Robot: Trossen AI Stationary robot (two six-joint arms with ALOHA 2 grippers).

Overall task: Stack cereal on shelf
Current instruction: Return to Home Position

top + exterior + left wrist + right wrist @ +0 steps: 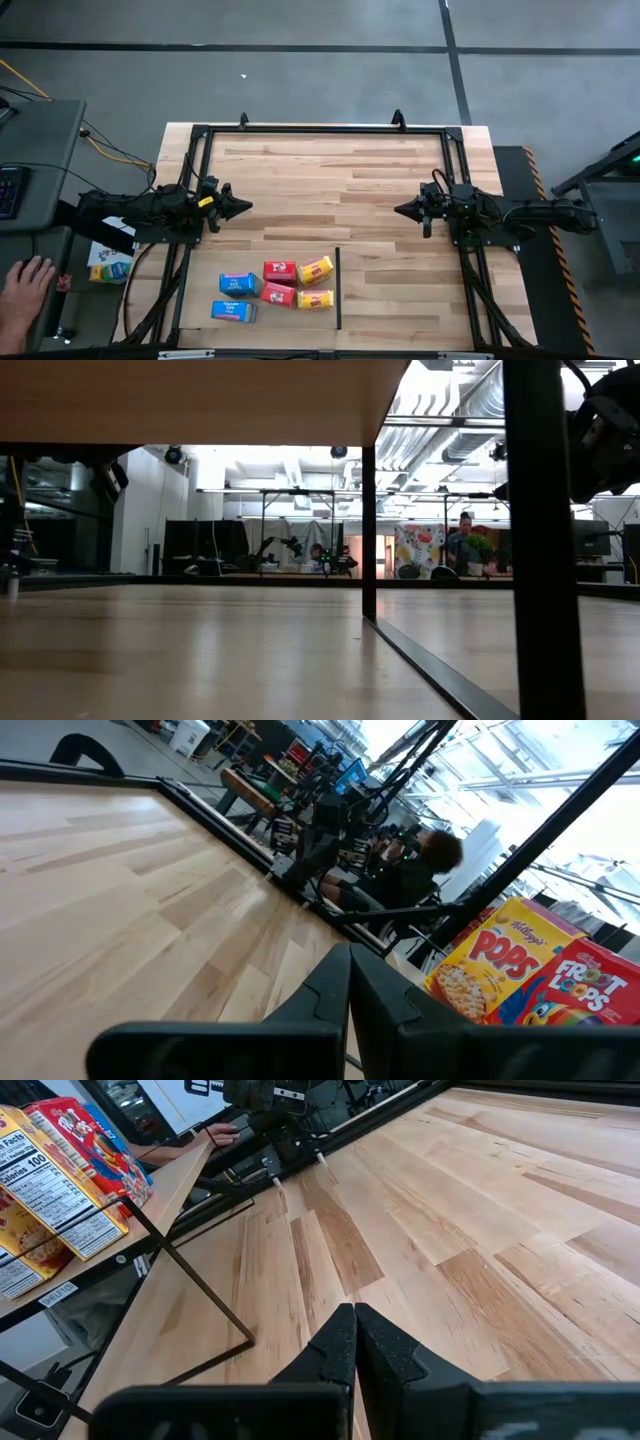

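Finding the cereal [277,290] nearest, at 6 o'clock of the table [330,170] in the high view, all six cartons sitting on the shelf [338,290] in pairs: blue toward 9 o'clock, red in the middle, yellow toward 3 o'clock, neighbours touching or nearly so. Judging the stacking as done and only the parking of the arms as left. Seeing the left gripper [240,208] at 9 o'clock and the right gripper [403,210] at 3 o'clock, both well apart from the cartons, each with fingers pressed together and holding nothing. Expecting little danger from here, but watching two things: the yellow cartons lying slightly turned, so a knock against the shelf frame possibly sliding one toward the edge; and a person's hand [25,285] resting beyond the table at 8 o'clock, near the base of the left arm, so a wide swing there possibly coming close to it. Getting the whole arrangement from the high view only. Getting no carton from the low view, only the underside of the shelf board and its dark upright. Reading print from the wrist views only: a yellow carton [490,970] beside a red carton [590,990] from the left wrist, a nutrition panel from the right wrist. Noticing, farthest off, a person [430,855] in the room.
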